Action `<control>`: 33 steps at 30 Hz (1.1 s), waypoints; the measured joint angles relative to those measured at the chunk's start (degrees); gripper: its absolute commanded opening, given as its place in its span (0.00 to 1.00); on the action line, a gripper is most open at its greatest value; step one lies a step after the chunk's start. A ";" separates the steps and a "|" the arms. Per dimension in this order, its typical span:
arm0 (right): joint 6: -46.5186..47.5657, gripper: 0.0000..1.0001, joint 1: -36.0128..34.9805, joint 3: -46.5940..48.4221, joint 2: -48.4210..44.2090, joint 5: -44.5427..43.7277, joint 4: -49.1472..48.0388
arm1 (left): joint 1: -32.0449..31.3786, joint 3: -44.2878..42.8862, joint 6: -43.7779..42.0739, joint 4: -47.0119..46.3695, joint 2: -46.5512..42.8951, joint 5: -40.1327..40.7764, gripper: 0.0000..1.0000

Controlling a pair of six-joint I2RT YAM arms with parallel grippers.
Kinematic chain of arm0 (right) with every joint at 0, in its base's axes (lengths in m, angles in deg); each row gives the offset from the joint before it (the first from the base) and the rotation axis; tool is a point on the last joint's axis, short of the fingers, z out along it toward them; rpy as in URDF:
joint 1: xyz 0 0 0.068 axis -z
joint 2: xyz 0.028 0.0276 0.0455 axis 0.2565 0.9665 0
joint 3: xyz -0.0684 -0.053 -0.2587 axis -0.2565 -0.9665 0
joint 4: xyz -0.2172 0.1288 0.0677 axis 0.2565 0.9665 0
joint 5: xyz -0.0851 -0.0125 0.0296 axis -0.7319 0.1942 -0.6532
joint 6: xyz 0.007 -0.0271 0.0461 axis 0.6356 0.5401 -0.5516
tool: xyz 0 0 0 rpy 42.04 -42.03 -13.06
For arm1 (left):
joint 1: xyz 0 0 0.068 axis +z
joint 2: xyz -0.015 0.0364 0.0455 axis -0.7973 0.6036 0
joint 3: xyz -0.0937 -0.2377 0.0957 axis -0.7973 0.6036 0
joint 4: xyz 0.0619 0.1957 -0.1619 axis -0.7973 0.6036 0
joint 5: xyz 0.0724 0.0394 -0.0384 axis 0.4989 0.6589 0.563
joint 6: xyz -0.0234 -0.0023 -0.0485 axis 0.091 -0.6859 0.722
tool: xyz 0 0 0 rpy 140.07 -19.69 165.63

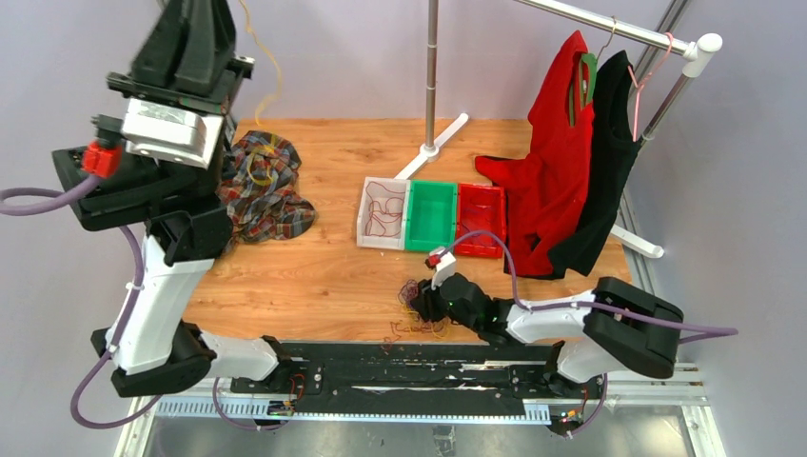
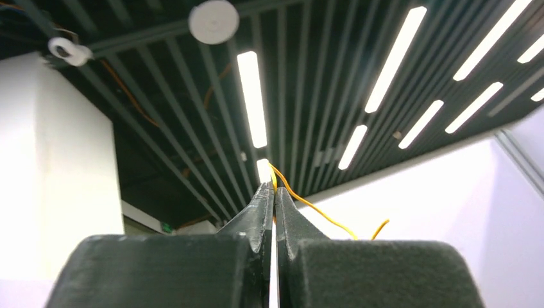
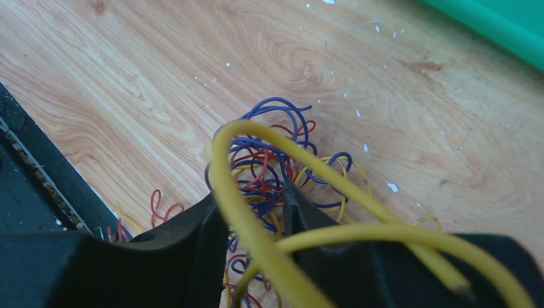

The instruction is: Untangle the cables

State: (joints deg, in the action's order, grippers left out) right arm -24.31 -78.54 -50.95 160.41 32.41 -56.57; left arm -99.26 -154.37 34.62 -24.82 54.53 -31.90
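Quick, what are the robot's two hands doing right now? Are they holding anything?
Left gripper: closed, pinching a yellow cable.
Right gripper: open, down over the cable tangle.

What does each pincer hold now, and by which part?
The left pincer pinches one yellow cable between its fingertips; which part of the strand, I cannot tell. The right pincer is open above the tangle, a yellow strand lying loose across it.
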 measured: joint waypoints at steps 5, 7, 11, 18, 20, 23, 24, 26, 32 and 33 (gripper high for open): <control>0.72 0.44 0.02 2.49 -7.13 -1.64 7.04 | 0.00 12.00 1.75 -0.66 -5.25 -0.42 0.00; 1.18 0.42 0.00 3.48 -9.86 -2.43 8.92 | -0.02 14.99 2.60 -0.70 -6.01 -0.39 0.00; 1.79 0.36 0.00 3.76 -14.01 -3.72 11.37 | -0.04 21.49 4.87 -0.20 -7.34 -0.52 0.00; -1.03 0.27 0.02 -2.69 -19.19 -8.17 12.37 | -1.42 30.21 7.63 0.63 -6.32 -2.03 0.00; -2.51 0.25 0.02 -4.90 -20.94 -9.60 13.27 | -1.60 30.97 8.11 0.68 -4.63 -2.12 0.00; -4.61 0.24 0.00 -7.32 -23.58 -10.99 14.47 | -1.70 31.01 8.76 0.66 -1.55 -1.99 0.00; -5.27 0.24 0.00 -8.00 -24.33 -11.37 14.69 | -1.73 31.01 8.96 0.63 -0.55 -1.90 0.01; -6.36 0.24 0.00 -9.14 -25.70 -12.39 15.28 | -1.75 30.97 9.25 0.63 1.64 -1.60 0.01; -7.76 0.23 0.02 -9.99 -28.15 -15.04 17.46 | -1.75 29.20 10.01 0.59 7.72 -0.44 0.01; -7.80 0.23 0.00 -9.99 -28.30 -15.30 17.73 | -1.75 28.89 10.01 0.57 8.26 -0.37 0.00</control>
State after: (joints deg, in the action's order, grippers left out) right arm -32.11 -78.54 -60.94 132.10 17.11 -38.85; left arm -101.01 -125.47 44.63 -24.26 62.80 -32.27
